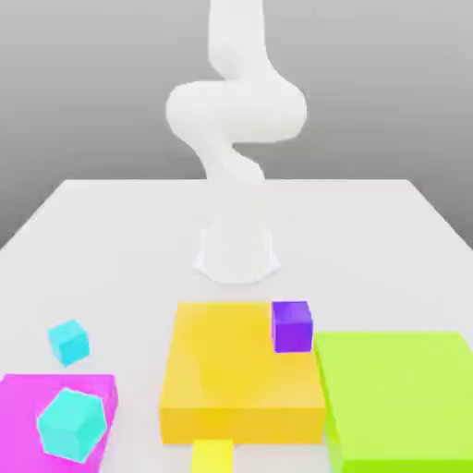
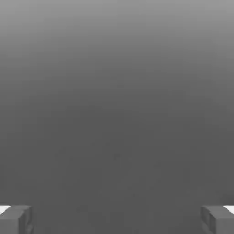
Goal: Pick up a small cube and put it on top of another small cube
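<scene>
Pincer (image 2: 117, 219) gaping wide, holding nothing; I'm needing to be centring squarely over the small cube (image 1: 212, 456) lying just in front of the orange-yellow block (image 1: 240, 369), before closing.

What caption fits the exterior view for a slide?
White arm upright behind colored blocks; purple cube on orange-yellow block, lemon-yellow cube in front.

At the bottom edge of the exterior view we see just the top of the small lemon-yellow cube (image 1: 212, 456); the rest is cut off. The big lime-green flat block (image 1: 397, 397) runs off the lower right corner, the magenta flat block (image 1: 28, 416) off the lower left. The white robot arm (image 1: 236, 111) leaves the frame at top centre.
</scene>
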You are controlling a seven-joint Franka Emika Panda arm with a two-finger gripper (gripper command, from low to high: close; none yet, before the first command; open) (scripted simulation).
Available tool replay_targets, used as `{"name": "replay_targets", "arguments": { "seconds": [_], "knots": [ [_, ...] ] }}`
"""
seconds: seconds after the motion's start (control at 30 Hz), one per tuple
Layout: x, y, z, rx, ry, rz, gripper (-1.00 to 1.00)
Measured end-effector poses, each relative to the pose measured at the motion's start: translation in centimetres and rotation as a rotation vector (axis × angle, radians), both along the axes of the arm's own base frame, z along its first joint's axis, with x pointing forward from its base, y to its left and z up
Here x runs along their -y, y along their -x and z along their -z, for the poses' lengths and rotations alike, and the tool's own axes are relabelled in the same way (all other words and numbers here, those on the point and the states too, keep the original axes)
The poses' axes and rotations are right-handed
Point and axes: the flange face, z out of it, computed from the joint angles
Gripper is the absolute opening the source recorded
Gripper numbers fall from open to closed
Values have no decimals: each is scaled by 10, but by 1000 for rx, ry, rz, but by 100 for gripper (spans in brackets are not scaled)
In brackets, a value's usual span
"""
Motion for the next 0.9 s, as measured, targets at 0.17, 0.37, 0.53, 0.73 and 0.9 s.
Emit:
{"name": "replay_targets", "arguments": {
  "seconds": [0.17,0.37,0.53,0.73,0.9],
  "knots": [
    [4,-60,75,-135,13,5,0],
    [11,-110,174,-292,21,6,0],
    [17,-135,264,-423,21,3,0],
    [24,-142,375,-579,13,-2,0],
    [27,-130,468,-709,0,-11,0]
  ]
}}
